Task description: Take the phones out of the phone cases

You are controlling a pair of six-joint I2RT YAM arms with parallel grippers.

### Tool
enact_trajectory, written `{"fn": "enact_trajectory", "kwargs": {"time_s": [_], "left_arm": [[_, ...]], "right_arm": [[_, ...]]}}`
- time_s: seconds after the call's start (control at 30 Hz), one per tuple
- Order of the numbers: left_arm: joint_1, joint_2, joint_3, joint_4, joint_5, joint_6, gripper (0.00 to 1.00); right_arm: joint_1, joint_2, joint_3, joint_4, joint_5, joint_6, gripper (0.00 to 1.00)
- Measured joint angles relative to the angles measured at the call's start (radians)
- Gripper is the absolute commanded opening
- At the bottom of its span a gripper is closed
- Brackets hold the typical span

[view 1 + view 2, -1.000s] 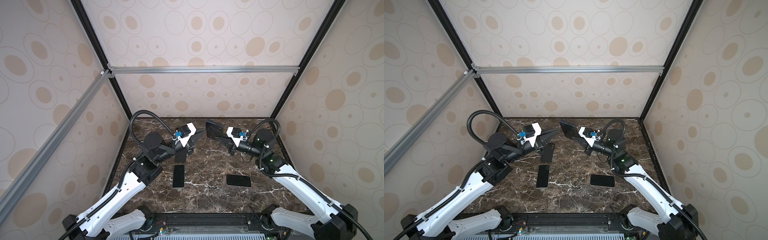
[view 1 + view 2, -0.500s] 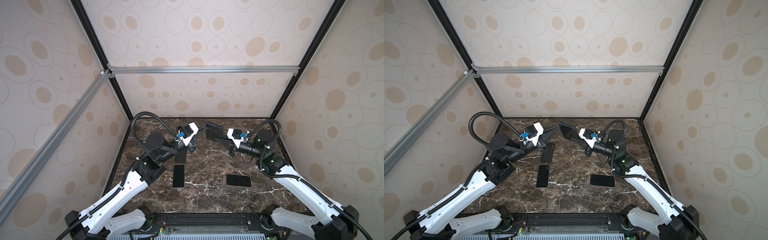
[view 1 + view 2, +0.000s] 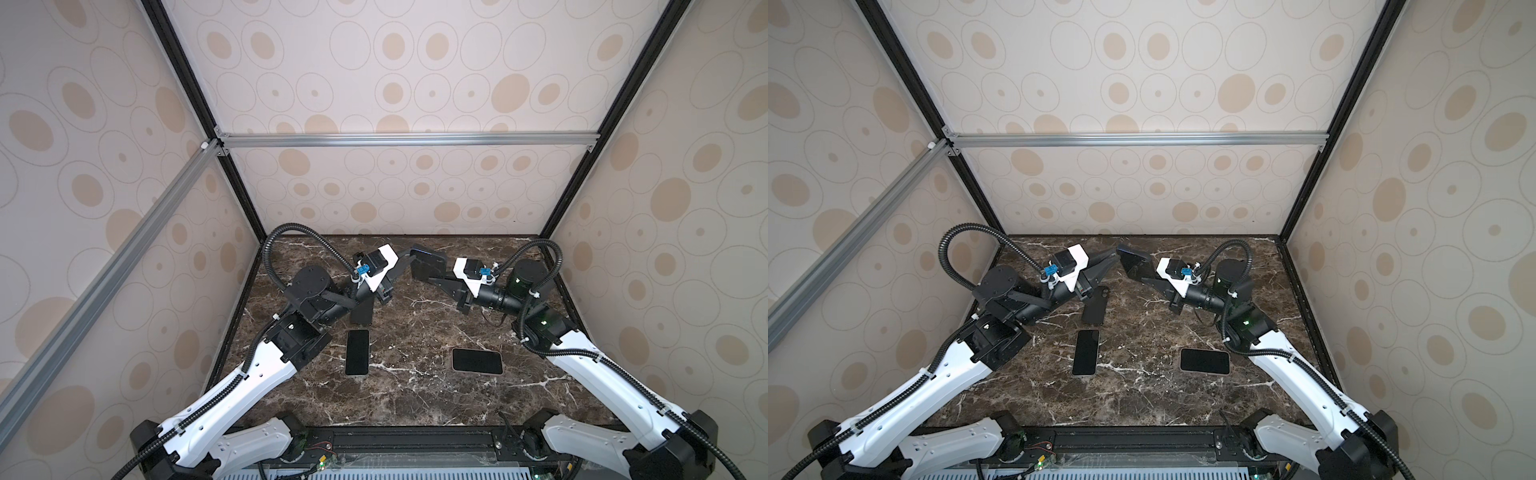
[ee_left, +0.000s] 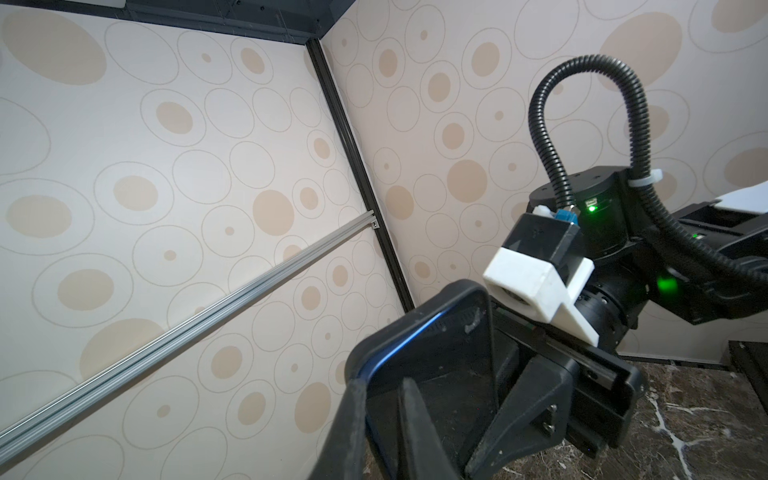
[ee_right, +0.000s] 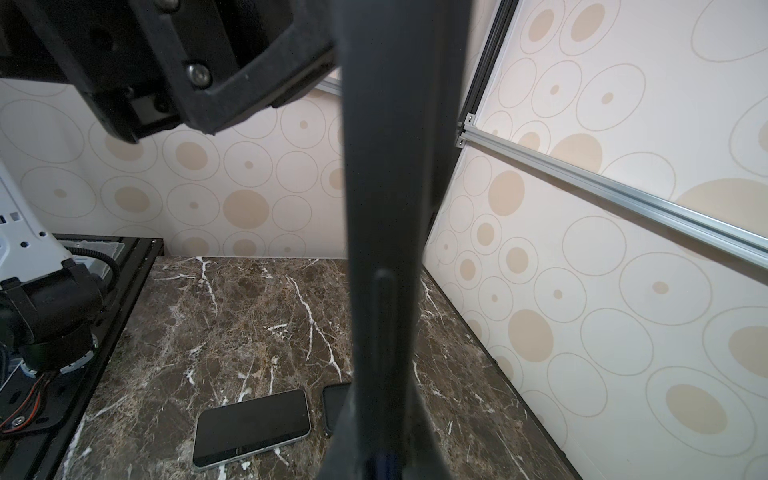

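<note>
Hanging in right gripper (image 3: 434, 279) — phone case (image 3: 428, 262), left gripper (image 3: 407, 255) at corner.

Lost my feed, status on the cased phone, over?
Right claw shut on phone case, held aloft, phone inside. Left claw straddles its corner, grip unclear. Nothing blocking.

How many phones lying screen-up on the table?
2. One phone lies lengthwise by the left arm, a second phone crosswise nearer the right arm. The dark case-like item behind the first may hide another. The right gripper holds a cased phone aloft.
</note>
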Motion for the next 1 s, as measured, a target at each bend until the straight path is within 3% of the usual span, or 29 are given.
{"fn": "enact_trajectory", "kwargs": {"time_s": [0.6, 1.0], "left_arm": [[-0.001, 0.003, 0.0, -0.001, -0.004, 0.007, 0.17], [0.0, 0.006, 0.0, -0.002, -0.012, 0.016, 0.18]], "right_arm": [[0.006, 0.001, 0.0, -0.01, -0.01, -0.002, 0.0], [0.018, 0.01, 0.031, -0.068, -0.003, -0.071, 0.0]]}}
